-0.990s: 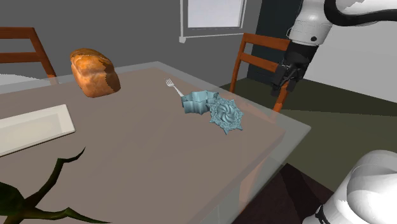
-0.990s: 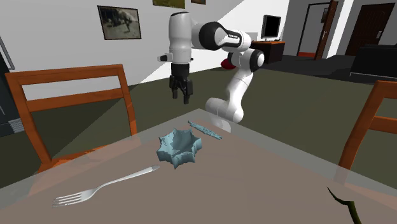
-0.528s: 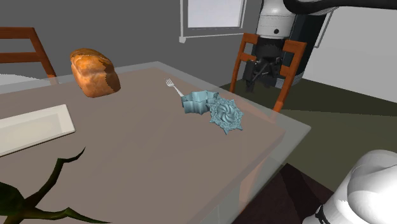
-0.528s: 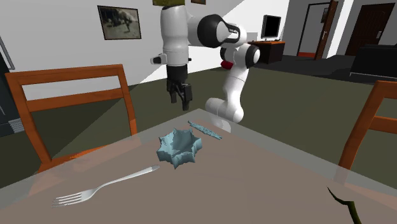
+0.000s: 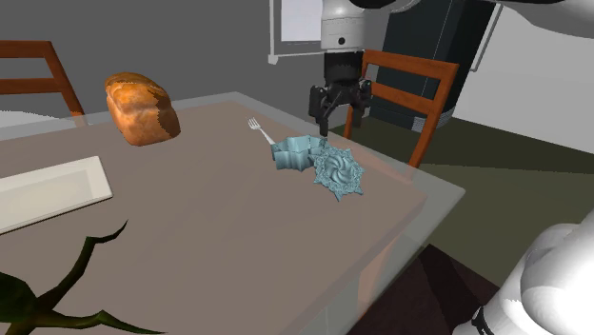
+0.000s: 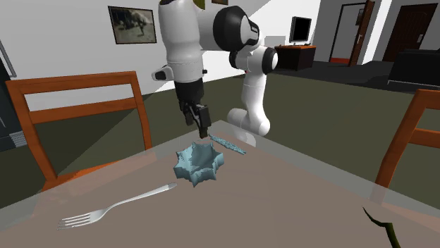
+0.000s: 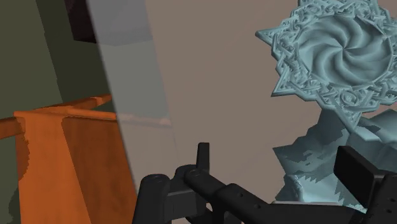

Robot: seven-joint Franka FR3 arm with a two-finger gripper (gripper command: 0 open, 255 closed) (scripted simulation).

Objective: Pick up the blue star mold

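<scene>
The pincer [image 5: 341, 107] hangs above the desk [image 5: 219, 228] near its chair-side edge, fingers spread wide and empty. It is close to the pale blue star mold [image 5: 293, 152] but not yet over it. The mold sits on the desk between a fork [image 5: 260, 130] and a flat ornate star disc [image 5: 340, 172], just beside the disc. The approach should centre on the mold's walls (not the disc), then drop straight down so the fingers straddle one wall.

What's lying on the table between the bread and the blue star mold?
A fork lies there, close by the blue star mold; the rest of the table toward the bread is bare, in the shoulder view.
</scene>
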